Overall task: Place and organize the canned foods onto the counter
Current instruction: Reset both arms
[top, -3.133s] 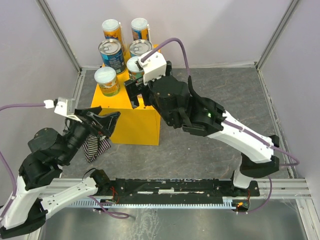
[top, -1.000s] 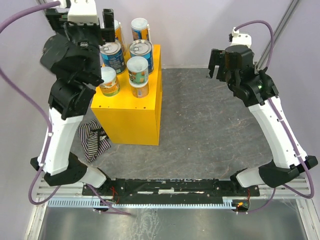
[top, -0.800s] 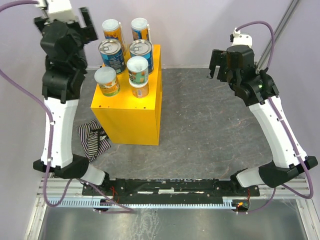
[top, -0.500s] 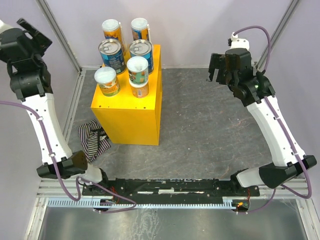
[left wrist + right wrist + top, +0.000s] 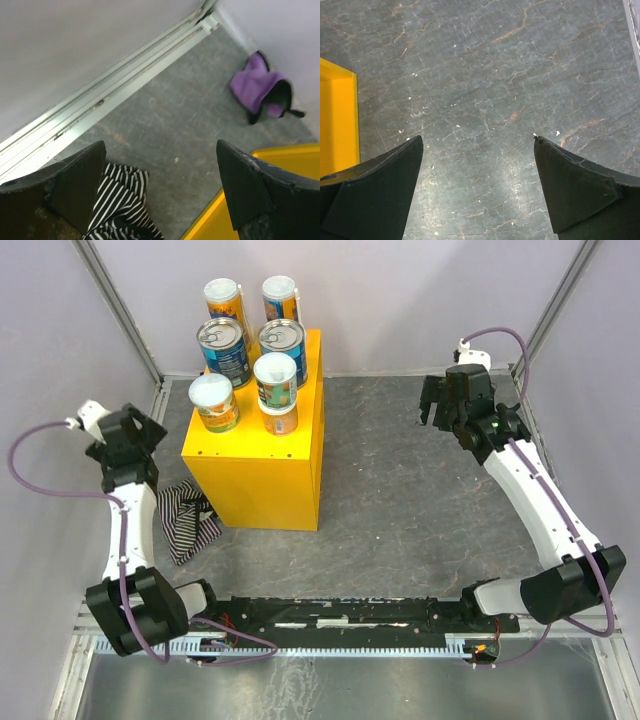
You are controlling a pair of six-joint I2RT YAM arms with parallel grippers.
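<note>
- Grey, stone-veined tabletop [image 5: 400, 500] between pale walls, and both arms are out at the flanks, well apart from the goods.
- Left gripper [image 5: 160, 145]: jaws spread wide with nothing between them, just bare grey surface. The striped cloth [image 5: 120, 200] lies at the bottom of its wrist view, and a yellow corner of the counter [image 5: 300, 152] pokes in at lower right.
- Right gripper [image 5: 478, 140]: jaws just as wide and empty too, hanging over bare grey on the right of the overhead view. Only a sliver of yellow shows at the left edge of its wrist view.
- Outward to the prize: all the cans [image 5: 275, 380] stand upright on top of the counter, upper left of centre in the overhead view. They make two columns, close together, with the front right can stacked on another.
- My read: the placing looks finished and this is the wrap-up.
- If anything is left, it's a nudge to even out the rows. That calls for a gripper coming down on one can from above without clipping its neighbour, because they're packed tight.
- Hidden: the bases of the two rear cans sit behind the middle pair, so I can't tell how near the back edge they stand.
- Neither wrist view shows a single can.
- A purple-and-black object [image 5: 257, 92] at the upper right of the left wrist view is too blurred to name.
</note>
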